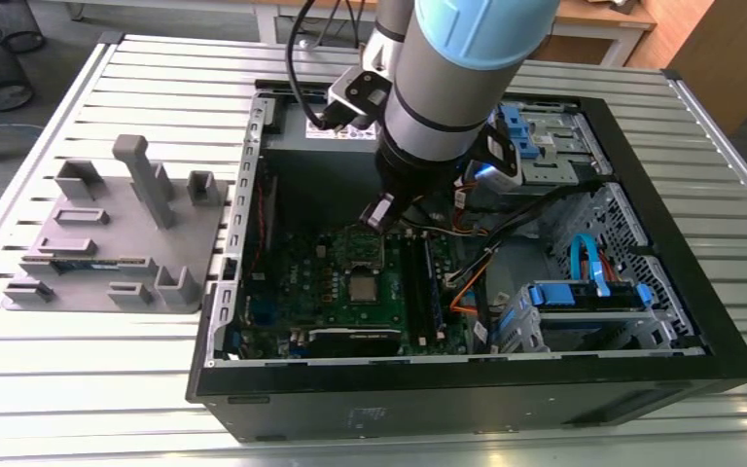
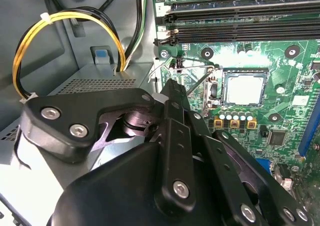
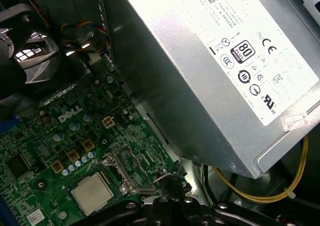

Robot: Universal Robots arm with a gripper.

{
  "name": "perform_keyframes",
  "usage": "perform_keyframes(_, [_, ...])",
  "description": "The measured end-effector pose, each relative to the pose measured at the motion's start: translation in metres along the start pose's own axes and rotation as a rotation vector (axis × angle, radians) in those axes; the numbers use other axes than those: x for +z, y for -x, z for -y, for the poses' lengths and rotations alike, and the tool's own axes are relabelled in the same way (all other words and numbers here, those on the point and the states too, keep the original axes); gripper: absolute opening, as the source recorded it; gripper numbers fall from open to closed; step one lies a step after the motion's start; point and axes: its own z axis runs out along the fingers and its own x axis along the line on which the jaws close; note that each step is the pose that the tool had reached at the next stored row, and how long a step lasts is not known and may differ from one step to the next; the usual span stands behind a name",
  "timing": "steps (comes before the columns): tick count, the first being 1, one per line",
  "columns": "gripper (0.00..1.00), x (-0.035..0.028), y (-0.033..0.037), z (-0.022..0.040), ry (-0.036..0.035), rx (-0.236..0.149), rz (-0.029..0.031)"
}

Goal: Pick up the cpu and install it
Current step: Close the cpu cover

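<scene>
The cpu [image 1: 365,289] is a small square chip with a dull silver top. It lies flat in the socket of the green circuit board [image 1: 299,292] inside the open computer case. It also shows in both wrist views, as the cpu [image 2: 245,88] and the cpu [image 3: 92,193]. The socket's metal frame [image 3: 124,172] stands flipped open beside the chip. My gripper [image 1: 380,222] hangs just past that frame, at the thin wire lever [image 2: 201,79]. The tip of the gripper [image 2: 172,84] looks shut and holds nothing, and the gripper [image 3: 171,184] is close to the lever's hooked end.
The power supply box [image 3: 215,60] stands close beside the gripper, with yellow cables [image 2: 30,50] looping by it. Black memory slots [image 2: 240,20] run along the board. A grey block tray [image 1: 101,243] carrying a green memory stick [image 1: 82,263] sits outside the case. Blue drive brackets [image 1: 582,292] fill the case's far end.
</scene>
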Motion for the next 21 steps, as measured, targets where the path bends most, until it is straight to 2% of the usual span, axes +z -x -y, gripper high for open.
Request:
perform_keyframes(12, [0.11,-0.0004,-0.0014,0.0010,0.0044,-0.032,-0.0071])
perform_keyframes(21, [0.11,-0.0013,-0.0043,0.0030,0.0042,-0.059,-0.0186])
